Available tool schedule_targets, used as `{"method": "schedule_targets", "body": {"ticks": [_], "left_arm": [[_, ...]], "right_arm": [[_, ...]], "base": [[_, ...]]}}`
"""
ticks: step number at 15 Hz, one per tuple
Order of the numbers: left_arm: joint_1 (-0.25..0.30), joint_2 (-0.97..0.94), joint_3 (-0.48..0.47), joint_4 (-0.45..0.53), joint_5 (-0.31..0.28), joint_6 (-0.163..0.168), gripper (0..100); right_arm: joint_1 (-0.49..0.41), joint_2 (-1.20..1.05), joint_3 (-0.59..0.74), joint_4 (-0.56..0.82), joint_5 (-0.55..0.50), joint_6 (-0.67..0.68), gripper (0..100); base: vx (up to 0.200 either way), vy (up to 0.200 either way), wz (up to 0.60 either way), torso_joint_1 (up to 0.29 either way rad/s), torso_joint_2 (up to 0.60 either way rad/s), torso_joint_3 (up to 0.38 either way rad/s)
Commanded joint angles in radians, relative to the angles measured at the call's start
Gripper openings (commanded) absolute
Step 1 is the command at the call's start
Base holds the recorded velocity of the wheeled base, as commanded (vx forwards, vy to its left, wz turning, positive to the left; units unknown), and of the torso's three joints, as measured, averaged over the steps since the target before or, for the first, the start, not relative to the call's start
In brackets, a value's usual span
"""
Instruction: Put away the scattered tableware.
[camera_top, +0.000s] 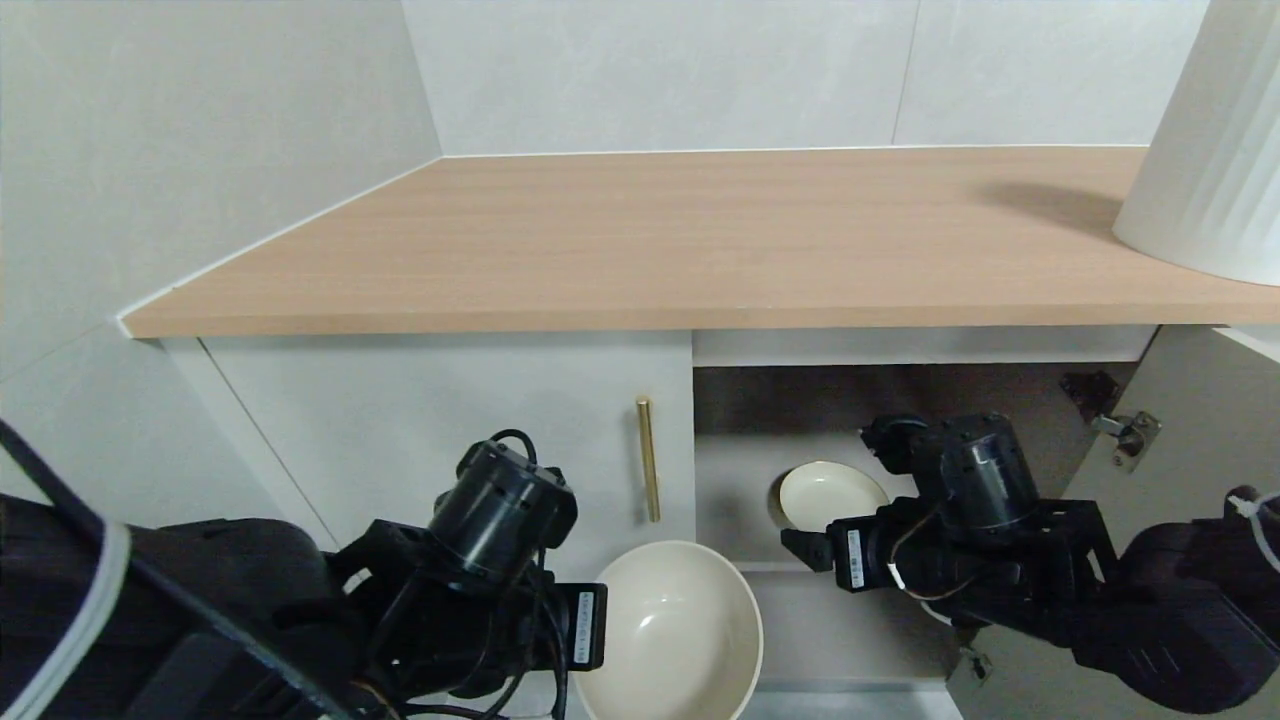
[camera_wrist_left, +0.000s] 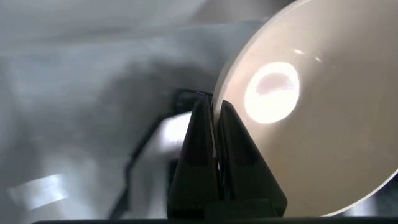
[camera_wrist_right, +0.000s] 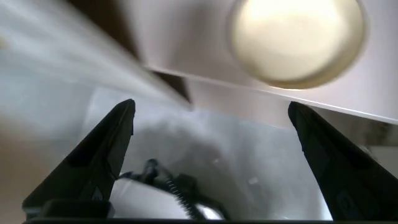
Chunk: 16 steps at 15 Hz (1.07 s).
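Observation:
A large cream bowl (camera_top: 670, 630) hangs low in front of the cabinet, and my left gripper (camera_top: 592, 640) is shut on its rim. In the left wrist view the two fingers of that gripper (camera_wrist_left: 214, 124) pinch the edge of the bowl (camera_wrist_left: 311, 112). A smaller cream dish (camera_top: 830, 495) lies on the shelf inside the open cabinet compartment. My right gripper (camera_top: 815, 550) is just in front of that opening, near the dish. The right wrist view shows this gripper (camera_wrist_right: 211, 112) open with nothing between its fingers, and the dish (camera_wrist_right: 297, 40) beyond them.
A wooden countertop (camera_top: 700, 240) runs above the cabinet, with a tall white ribbed container (camera_top: 1210, 150) at its right end. The left cabinet door, with a gold handle (camera_top: 647, 458), is closed. The right door (camera_top: 1190, 500) is swung open on its hinge (camera_top: 1125, 435).

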Motion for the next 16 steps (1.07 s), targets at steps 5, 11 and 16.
{"method": "schedule_targets", "body": {"ticks": [5, 11, 16], "left_arm": [[-0.066, 0.130, -0.024, -0.002, 0.109, -0.002, 0], [-0.066, 0.109, -0.039, -0.003, 0.135, -0.006, 0], [-0.066, 0.092, -0.042, -0.002, 0.135, -0.005, 0]], "right_arm": [[0.120, -0.033, 0.041, -0.003, 0.009, 0.000, 100], [0.157, 0.049, 0.057, -0.006, -0.002, -0.020, 100], [0.155, 0.091, 0.046, -0.012, -0.010, -0.020, 100]], "base": [[0.000, 0.000, 0.00, 0.000, 0.00, 0.000], [0.000, 0.000, 0.00, 0.000, 0.00, 0.000], [0.000, 0.000, 0.00, 0.000, 0.00, 0.000]]}}
